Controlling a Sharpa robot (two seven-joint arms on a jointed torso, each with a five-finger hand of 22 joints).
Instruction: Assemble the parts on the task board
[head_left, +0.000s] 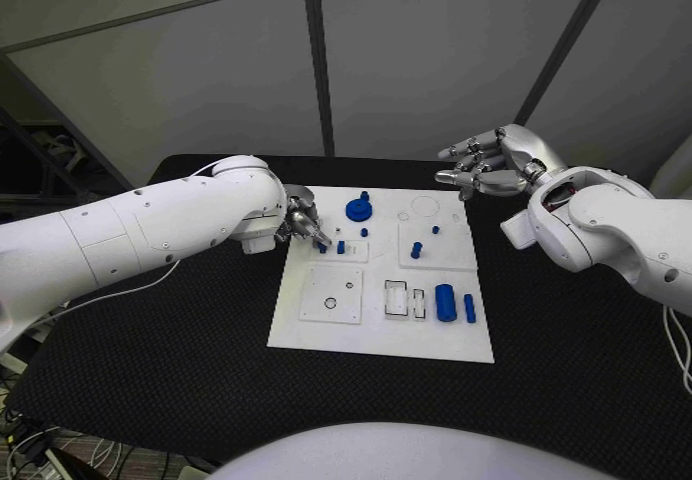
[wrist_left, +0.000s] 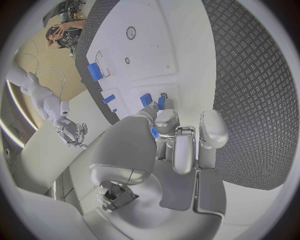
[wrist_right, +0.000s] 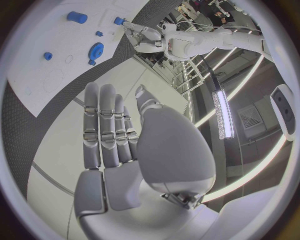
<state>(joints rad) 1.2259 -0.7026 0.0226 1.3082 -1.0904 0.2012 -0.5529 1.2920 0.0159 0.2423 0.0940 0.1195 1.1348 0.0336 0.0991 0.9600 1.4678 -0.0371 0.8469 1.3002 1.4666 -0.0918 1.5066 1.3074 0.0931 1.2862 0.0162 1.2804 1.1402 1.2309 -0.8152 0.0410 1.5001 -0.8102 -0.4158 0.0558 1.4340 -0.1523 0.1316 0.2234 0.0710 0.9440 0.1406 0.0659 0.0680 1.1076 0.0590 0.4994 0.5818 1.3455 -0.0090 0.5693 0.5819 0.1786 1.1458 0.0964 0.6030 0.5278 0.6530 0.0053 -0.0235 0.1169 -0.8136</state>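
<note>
Fingers (wrist_left: 164, 131) of the left hand (head_left: 304, 226) pinch a small blue part (wrist_left: 154, 132) just above the task board (head_left: 325, 335) at its left edge; the right hand (head_left: 488, 165) hangs spread and empty beyond the far right corner. Blue gear (head_left: 358, 209) and pegs (head_left: 417, 248) stand mid-board. The pinch looks shallow, so the part could tilt and jam at its socket.

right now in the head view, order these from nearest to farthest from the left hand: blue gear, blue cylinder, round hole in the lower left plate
From the left hand:
1. Blue gear, just beside it at the task board's far edge.
2. Round hole, nearer the robot, on the left side.
3. Blue cylinder, across the board on its right side.
</note>
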